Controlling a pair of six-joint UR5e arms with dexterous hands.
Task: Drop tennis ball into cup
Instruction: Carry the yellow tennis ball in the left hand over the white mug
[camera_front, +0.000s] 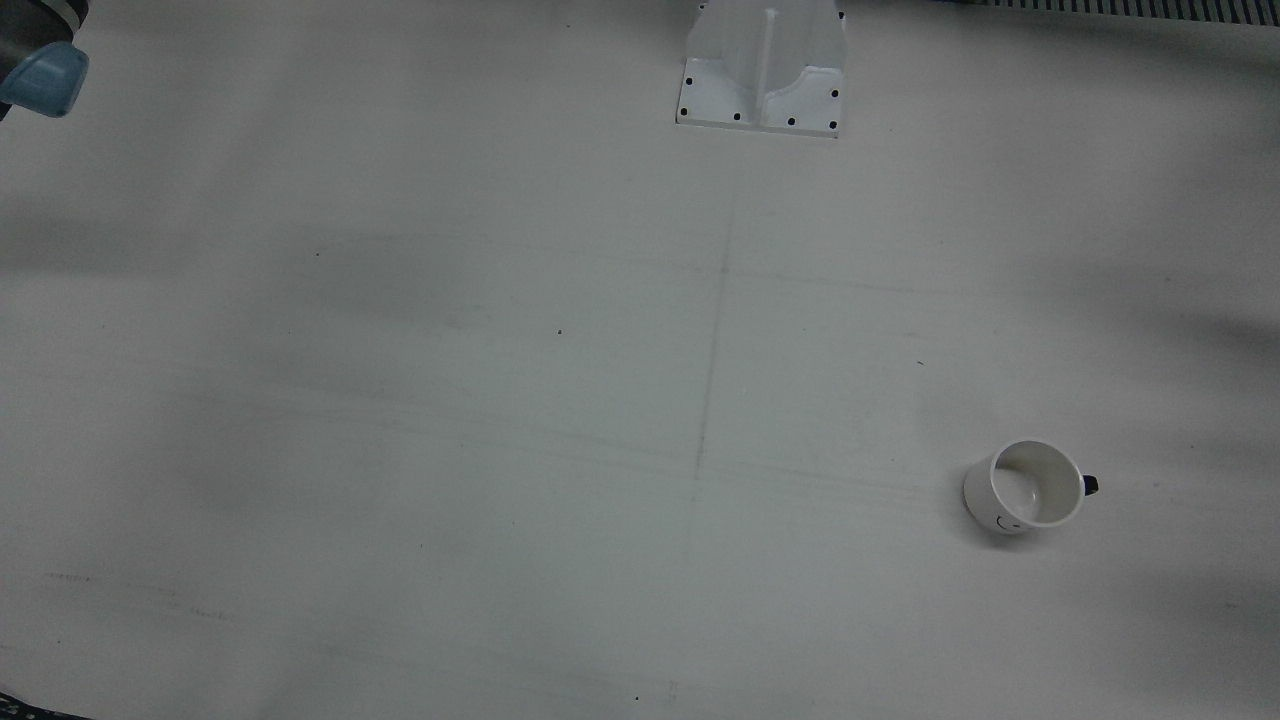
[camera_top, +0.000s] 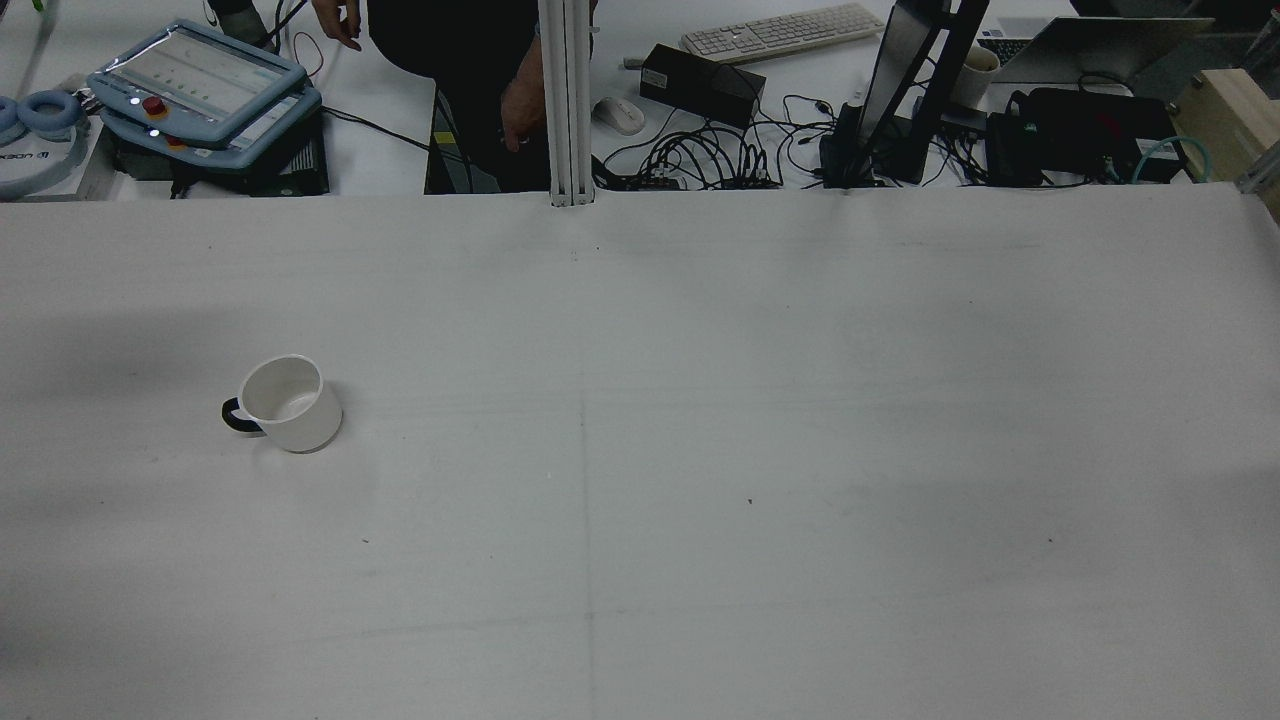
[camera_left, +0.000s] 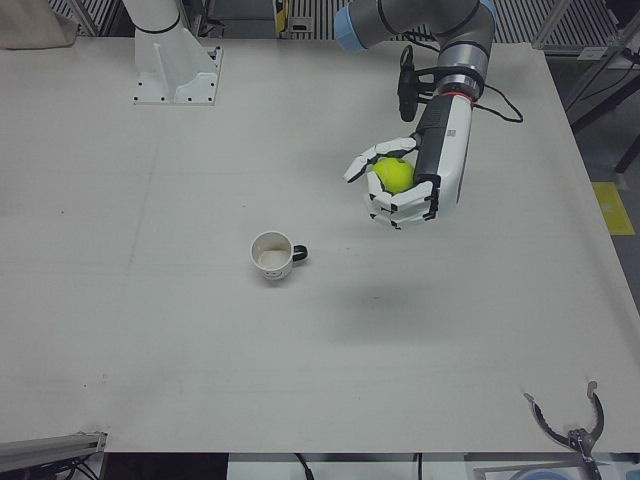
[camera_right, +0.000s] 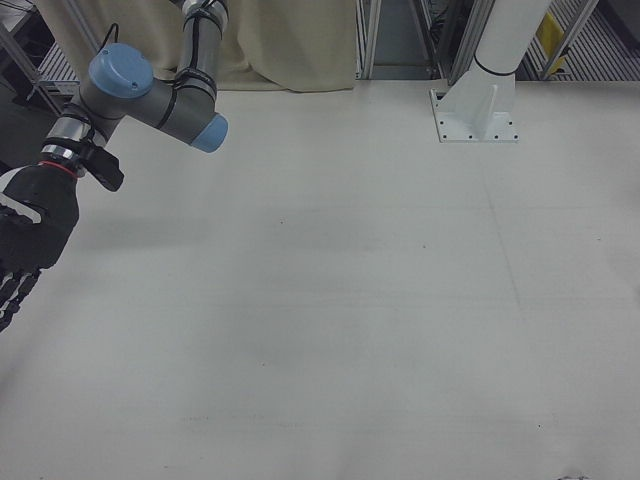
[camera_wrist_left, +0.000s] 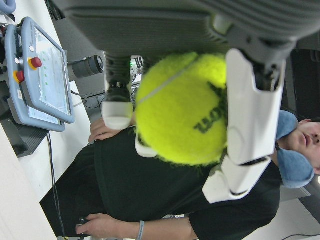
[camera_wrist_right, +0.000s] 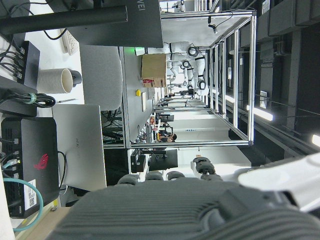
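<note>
A white cup (camera_left: 271, 255) with a dark handle stands upright and empty on the white table; it also shows in the front view (camera_front: 1025, 487) and the rear view (camera_top: 288, 402). My left hand (camera_left: 412, 188) is shut on a yellow-green tennis ball (camera_left: 394, 176) and holds it in the air, right of the cup and farther back. In the left hand view the ball (camera_wrist_left: 182, 107) sits between white fingers (camera_wrist_left: 252, 115). My right hand (camera_right: 25, 245) hangs at the left edge of the right-front view, fingers apart, holding nothing, far from the cup.
A single white pedestal is bolted at the robot's side of the table. A teach pendant (camera_top: 200, 85), cables and a keyboard (camera_top: 780, 30) lie beyond the far edge. A metal claw tool (camera_left: 570, 425) lies near the front right corner.
</note>
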